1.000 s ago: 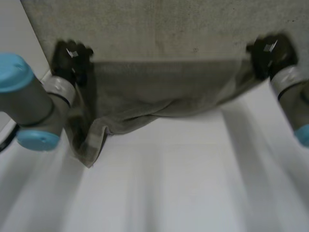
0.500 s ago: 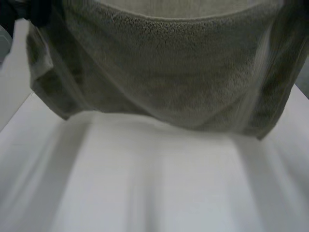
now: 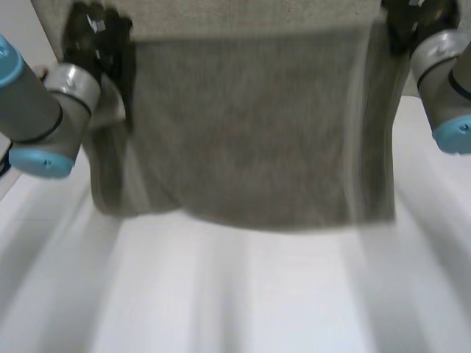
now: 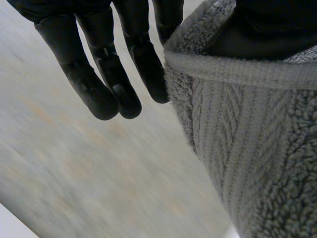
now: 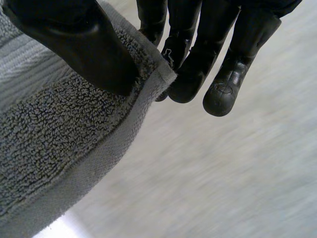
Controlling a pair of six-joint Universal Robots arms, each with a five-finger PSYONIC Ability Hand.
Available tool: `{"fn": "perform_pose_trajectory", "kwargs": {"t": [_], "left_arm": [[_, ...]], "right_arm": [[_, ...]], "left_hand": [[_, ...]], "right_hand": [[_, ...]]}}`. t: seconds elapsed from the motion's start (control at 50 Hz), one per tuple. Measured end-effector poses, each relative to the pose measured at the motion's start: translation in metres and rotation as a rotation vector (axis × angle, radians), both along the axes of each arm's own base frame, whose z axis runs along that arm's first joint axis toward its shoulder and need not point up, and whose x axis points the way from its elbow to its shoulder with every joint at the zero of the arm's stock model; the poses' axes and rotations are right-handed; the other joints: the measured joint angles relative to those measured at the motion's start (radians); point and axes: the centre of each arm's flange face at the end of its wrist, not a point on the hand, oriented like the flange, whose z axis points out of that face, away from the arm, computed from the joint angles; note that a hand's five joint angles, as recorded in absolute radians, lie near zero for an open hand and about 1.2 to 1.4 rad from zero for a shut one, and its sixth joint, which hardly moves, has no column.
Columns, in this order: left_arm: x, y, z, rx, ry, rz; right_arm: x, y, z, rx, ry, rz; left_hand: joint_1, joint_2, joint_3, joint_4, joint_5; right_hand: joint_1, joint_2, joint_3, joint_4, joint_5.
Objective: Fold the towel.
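A grey towel (image 3: 243, 132) hangs above the white table (image 3: 243, 294), stretched between my two hands. My left hand (image 3: 92, 40) pinches one top corner; in the left wrist view its thumb (image 4: 277, 25) presses the towel's hemmed edge (image 4: 233, 69) against the fingers (image 4: 124, 64). My right hand (image 3: 416, 22) holds the other top corner; in the right wrist view its thumb (image 5: 79, 44) clamps the towel corner (image 5: 74, 129) against the fingers (image 5: 198, 54). The towel's lower edge sags free over the table.
The whole towel (image 3: 243, 11) hangs down from my hands. Both grey arms (image 3: 37, 118) with light-blue caps flank the cloth.
Both hands have raised the top edge of the towel higher above the table, and the cloth now hangs as a taller sheet between them.
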Motion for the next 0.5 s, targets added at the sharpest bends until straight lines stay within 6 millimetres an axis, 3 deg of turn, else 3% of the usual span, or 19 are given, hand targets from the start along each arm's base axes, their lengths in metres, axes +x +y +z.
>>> {"fn": "perform_pose_trajectory", "kwargs": {"t": [0.1, 0.16, 0.24, 0.28, 0.36, 0.5], "left_arm": [[0.001, 0.011, 0.075, -0.243, 0.202, -0.058], [0.009, 0.027, 0.110, -0.323, 0.303, -0.108], [0.014, 0.038, 0.125, -0.344, 0.354, -0.142], [0.015, 0.040, 0.117, -0.312, 0.353, -0.151], [0.013, 0.039, 0.067, -0.148, 0.302, -0.160], [0.014, 0.058, -0.045, 0.205, 0.151, -0.193]], "right_arm": [[-0.004, 0.008, 0.059, -0.299, -0.101, -0.026], [-0.006, 0.023, 0.080, -0.371, -0.122, -0.011], [-0.007, 0.033, 0.085, -0.378, -0.118, 0.007], [-0.006, 0.035, 0.076, -0.332, -0.097, 0.022], [-0.006, 0.042, 0.031, -0.134, -0.023, 0.065], [-0.012, 0.069, -0.076, 0.282, 0.096, 0.121]], "left_hand": [[0.000, 0.000, 0.000, 0.000, 0.000], [0.000, 0.000, 0.000, 0.000, 0.004], [0.004, 0.000, 0.000, 0.000, 0.006], [0.005, 0.000, 0.000, 0.000, 0.007], [0.005, 0.000, 0.001, 0.000, 0.010], [0.007, 0.000, 0.001, 0.000, 0.011]], "right_hand": [[0.000, 0.000, 0.000, 0.000, 0.000], [0.000, 0.000, 0.000, 0.000, 0.000], [0.000, 0.000, 0.000, 0.000, 0.000], [0.000, 0.000, 0.000, 0.000, 0.000], [0.000, 0.000, 0.000, 0.000, 0.000], [0.000, 0.000, 0.000, 0.000, 0.000]]}}
